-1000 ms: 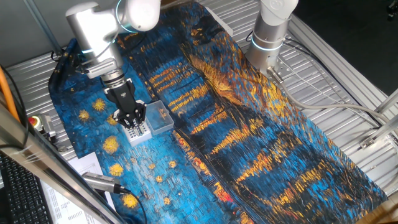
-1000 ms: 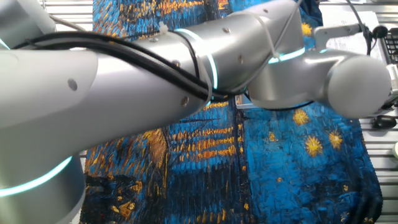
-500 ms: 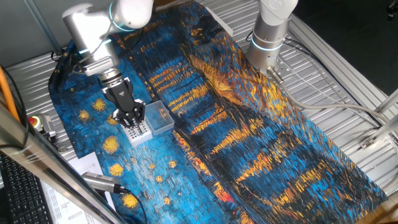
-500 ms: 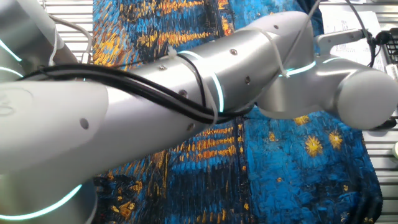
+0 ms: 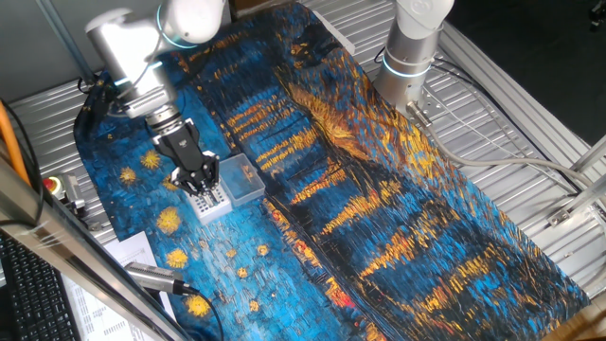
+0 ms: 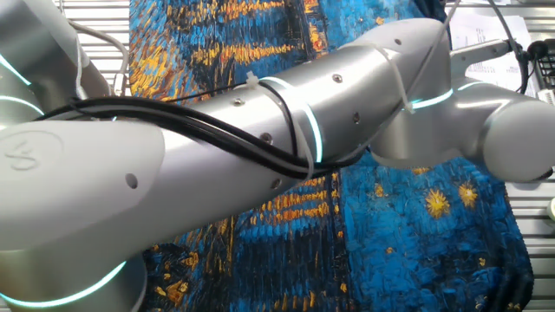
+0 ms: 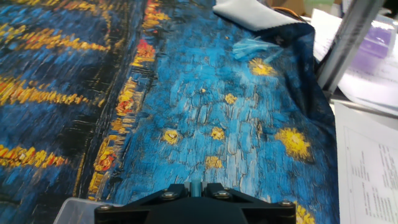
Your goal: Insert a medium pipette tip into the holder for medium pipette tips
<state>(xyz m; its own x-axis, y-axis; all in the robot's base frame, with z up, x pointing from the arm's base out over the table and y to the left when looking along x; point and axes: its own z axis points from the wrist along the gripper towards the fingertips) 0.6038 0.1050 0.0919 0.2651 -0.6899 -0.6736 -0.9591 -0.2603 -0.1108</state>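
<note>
A blue, orange and black painted cloth (image 5: 379, 189) covers the table, which sits on a ribbed metal frame (image 5: 492, 104). A second arm's base (image 5: 409, 47) stands at the far edge of the cloth. Paper sheets (image 7: 367, 168) lie at the cloth's edge, and a keyboard (image 5: 28, 284) sits in the near left corner. In the other fixed view the arm (image 6: 260, 165) fills most of the frame and hides the work area.

The arm reaches down at the left of the cloth, and the gripper (image 5: 197, 181) hangs just over the holder (image 5: 210, 200), a small white square block with a grid of dark holes on top. A clear box (image 5: 242, 180) sits touching the holder's right side.

The fingers are drawn close together, and in the hand view a small pale blue tip (image 7: 196, 187) shows between them at the bottom edge, its long axis running along the fingers toward the holder. Its lower end is hidden, so whether it has entered a hole cannot be told.

A bunch of pale blue tips (image 7: 255, 48) lies loose on the cloth near a white cloth (image 7: 252, 14).
</note>
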